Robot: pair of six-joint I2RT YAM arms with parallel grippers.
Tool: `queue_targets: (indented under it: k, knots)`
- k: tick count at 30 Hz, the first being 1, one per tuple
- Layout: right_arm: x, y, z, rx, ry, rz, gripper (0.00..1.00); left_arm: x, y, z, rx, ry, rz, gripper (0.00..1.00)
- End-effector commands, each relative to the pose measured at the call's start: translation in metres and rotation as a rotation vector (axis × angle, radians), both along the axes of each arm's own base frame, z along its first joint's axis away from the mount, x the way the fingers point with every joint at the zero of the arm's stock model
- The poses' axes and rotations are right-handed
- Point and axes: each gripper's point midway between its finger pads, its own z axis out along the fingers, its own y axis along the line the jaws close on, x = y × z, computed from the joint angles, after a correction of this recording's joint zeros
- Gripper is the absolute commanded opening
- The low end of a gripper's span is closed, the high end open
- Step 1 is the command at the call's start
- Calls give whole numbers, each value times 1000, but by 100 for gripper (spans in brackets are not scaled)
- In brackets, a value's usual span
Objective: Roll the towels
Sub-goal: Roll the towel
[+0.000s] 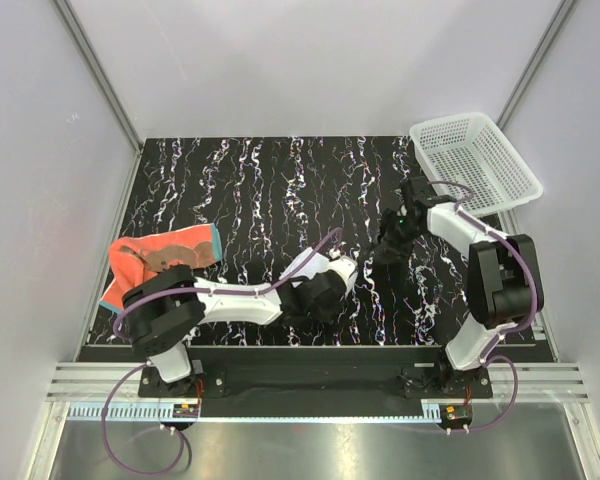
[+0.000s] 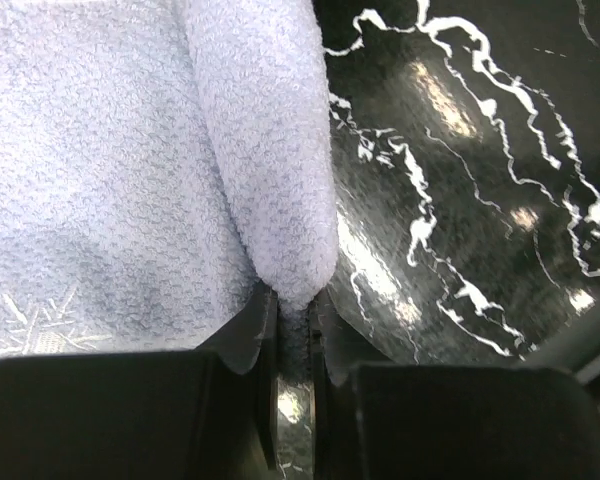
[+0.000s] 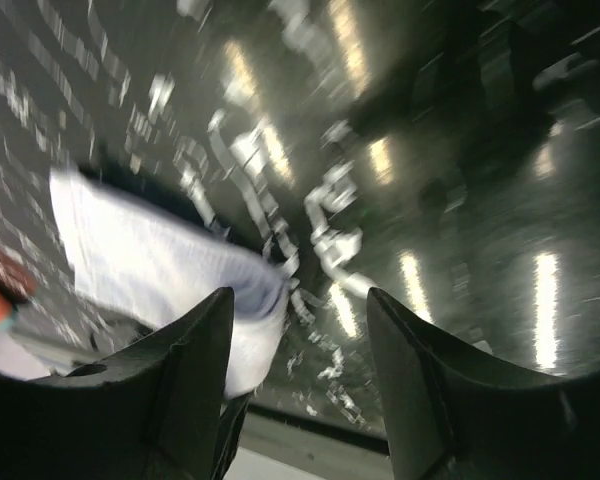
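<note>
My left gripper (image 2: 293, 300) was all but closed. Its two fingers (image 2: 248, 335) nipped the end of a rolled-over fold of the white towel (image 2: 130, 180), with only a thin slit between them further back. In the left wrist view the fold ran from the tips toward twelve o'clock. The flat rest of the cloth spread out at nine o'clock, and the black marbled table (image 2: 460, 200) lay at three o'clock. From above, that gripper sat just toward six o'clock from the table's middle, and my wrist hid the white towel there.

My right gripper (image 3: 300, 295) stood wide open with nothing in it. Its view was blurred, but the white towel showed past the finger at nine o'clock. From above, it was near the left gripper, at about two o'clock from it.

The orange-red towel (image 1: 165, 255), edged in teal, lay crumpled at the table's nine o'clock side, partly under my left arm. The white mesh basket (image 1: 475, 160) sat at the one o'clock corner, overhanging the table's edge.
</note>
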Motion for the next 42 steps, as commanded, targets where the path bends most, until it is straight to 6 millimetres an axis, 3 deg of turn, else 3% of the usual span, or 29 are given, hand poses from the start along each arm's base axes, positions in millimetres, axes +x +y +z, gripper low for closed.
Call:
queue_targets:
  k: [1, 5, 8, 10, 16, 21, 26, 33, 42]
  knots:
    - [12, -20, 7, -25, -13, 0, 63, -4, -14, 24, -131, 41, -26, 0]
    - [17, -10, 43, 61, -140, 0, 63, -5, -14, 33, -229, 106, -29, 0]
    - [2, -4, 53, 130, -176, -9, 63, 2, -16, 44, -387, 227, -32, 0]
    - [-12, 1, 50, 175, -166, -19, 62, -5, -19, 50, -485, 309, -65, 0]
    - [-47, 24, 60, 415, -270, 11, 63, -4, -12, 51, -631, 442, -36, 0]
    - [-67, 34, 49, 525, -301, 35, 63, 1, -13, 72, -817, 551, 2, 0]
    - [-72, 57, 32, 575, -297, 78, 63, 3, -14, 72, -930, 621, 19, 0]
    - [-77, 83, 12, 570, -265, 106, 62, 2, -8, 54, -962, 663, 91, 0]
    - [-79, 84, -9, 528, -229, 100, 60, 9, 13, 36, -960, 633, 259, 0]
